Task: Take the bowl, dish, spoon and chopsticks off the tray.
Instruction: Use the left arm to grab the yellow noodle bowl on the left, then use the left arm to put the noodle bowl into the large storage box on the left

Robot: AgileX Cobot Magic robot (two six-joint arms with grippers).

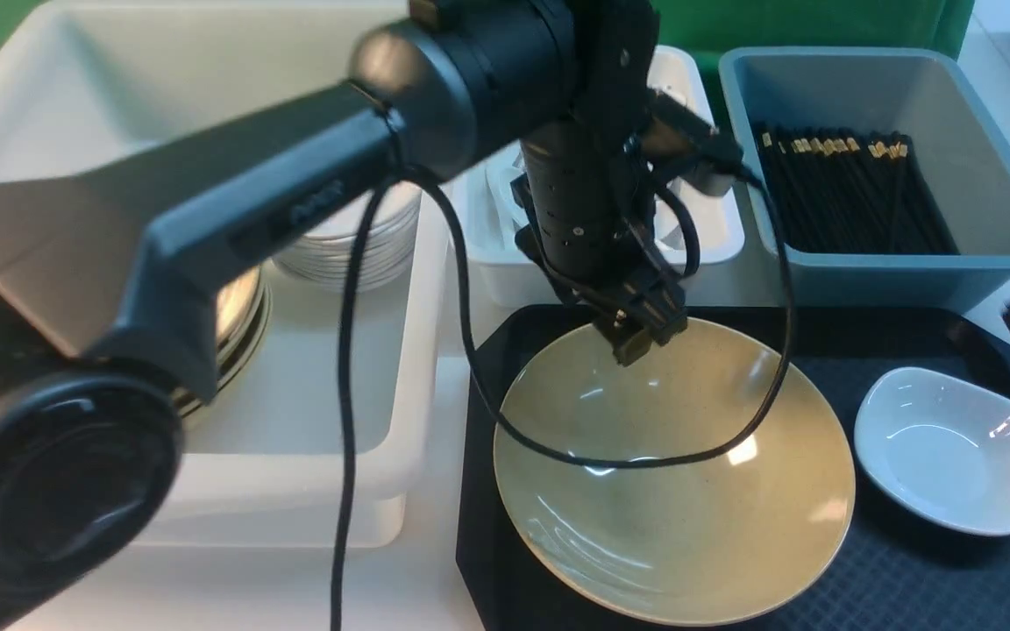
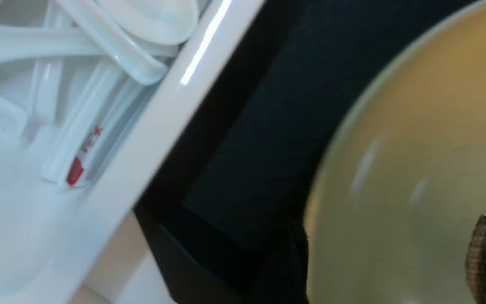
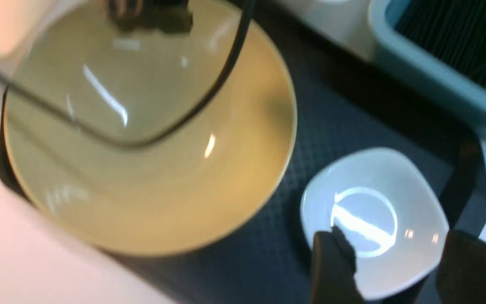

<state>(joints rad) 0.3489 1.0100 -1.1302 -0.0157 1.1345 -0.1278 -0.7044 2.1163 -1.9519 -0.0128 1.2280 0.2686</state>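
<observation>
Two claws: the right claw [image 3: 395,249] stands apart over the dish [image 3: 373,211], three o'clock of the bowl [image 1: 672,491]. The left claw [image 1: 636,337] stands apart over the bowl's edge.

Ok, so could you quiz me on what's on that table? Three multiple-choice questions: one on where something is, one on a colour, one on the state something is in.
1. Where is the small white dish?
A. On the black tray, to the robot's right of the bowl.
B. Inside the bowl.
C. On the floor.

2. What colour is the big bowl?
A. White.
B. Red.
C. Olive-yellow.

3. How does the bowl stand?
A. Upside down.
B. Upright and empty.
C. Upright, full of soup.

Answers:
1 A: the dish sits on the tray's textured surface beside the bowl.
2 C: the bowl's glossy inside is olive-yellow.
3 B: its bare inside faces up.
</observation>
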